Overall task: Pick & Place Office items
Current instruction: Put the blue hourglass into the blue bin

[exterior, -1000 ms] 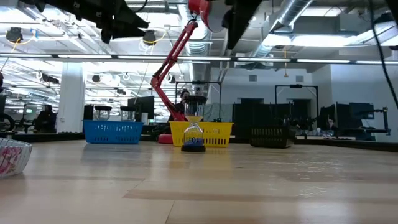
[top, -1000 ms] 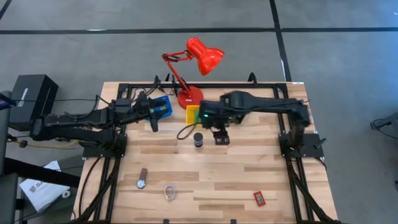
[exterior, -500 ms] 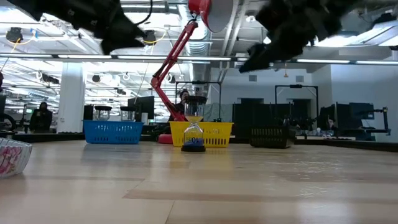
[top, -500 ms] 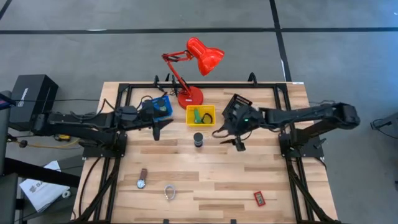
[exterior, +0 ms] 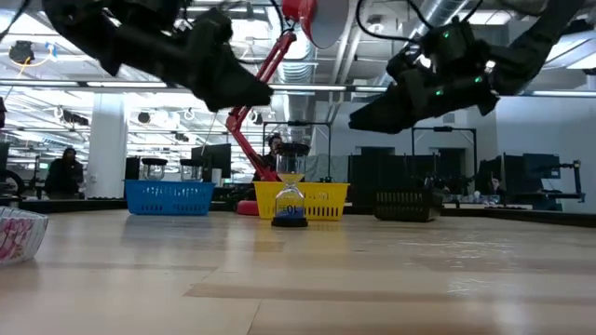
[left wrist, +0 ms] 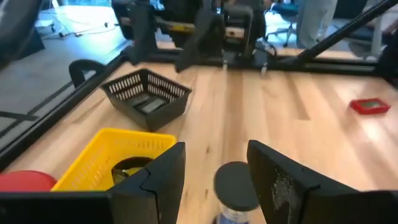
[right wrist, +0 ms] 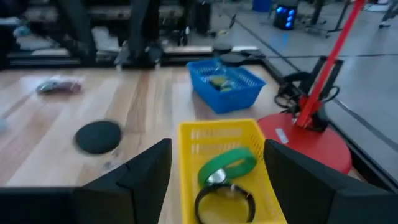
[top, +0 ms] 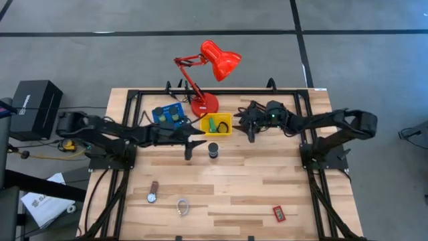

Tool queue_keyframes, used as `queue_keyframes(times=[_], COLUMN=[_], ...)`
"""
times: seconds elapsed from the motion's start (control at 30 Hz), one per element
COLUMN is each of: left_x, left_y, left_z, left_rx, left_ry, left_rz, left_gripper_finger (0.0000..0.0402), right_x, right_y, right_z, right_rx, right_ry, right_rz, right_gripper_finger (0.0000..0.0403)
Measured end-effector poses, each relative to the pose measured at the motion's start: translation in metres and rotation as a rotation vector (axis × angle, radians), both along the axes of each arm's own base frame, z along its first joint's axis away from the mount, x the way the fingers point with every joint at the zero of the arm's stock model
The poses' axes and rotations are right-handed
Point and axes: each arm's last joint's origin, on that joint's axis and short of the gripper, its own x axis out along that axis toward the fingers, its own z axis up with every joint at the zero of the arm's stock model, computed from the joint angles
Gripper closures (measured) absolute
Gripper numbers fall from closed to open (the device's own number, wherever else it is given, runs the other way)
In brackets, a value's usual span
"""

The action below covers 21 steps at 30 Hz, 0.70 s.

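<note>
My left gripper is open and hangs just left of the black cylinder, which stands upright on the table; the fingers are not yet around it. My right gripper is open above the table right of the yellow tray, facing it. In that tray lie a green stubby piece and a black ring-shaped item. The wristwatch, clear ring and small red rectangle lie flat near the near edge.
A blue tray with small items stands left of the yellow one, and a black tray to its right, under my right arm. The red desk lamp stands behind the trays. The table's middle between cylinder and near items is bare wood.
My left gripper has left the blue tray and travelled right and toward the near edge, lower, up to the black cylinder. My right arm has drawn back from over the yellow tray toward the table's right, then toward the far edge. The cylinder has stayed in place.
</note>
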Motion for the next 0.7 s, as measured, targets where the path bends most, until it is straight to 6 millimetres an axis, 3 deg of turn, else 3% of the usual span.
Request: queue_keyframes(times=[0.27, 0.7], left_x=[0.030, 0.060], left_y=[0.002, -0.006], left_z=[-0.014, -0.036], left_rx=[0.000, 0.030], left_ry=[-0.005, 0.073], left_rz=[-0.035, -0.095], left_gripper_finger=[0.0216, 0.0108], right_x=[0.022, 0.055], right_y=[-0.010, -0.022], right_z=[-0.023, -0.050], right_rx=[-0.003, 0.026], right_ry=[-0.019, 0.009], right_rz=[-0.003, -0.002], right_gripper_finger=[0.0158, 0.0158])
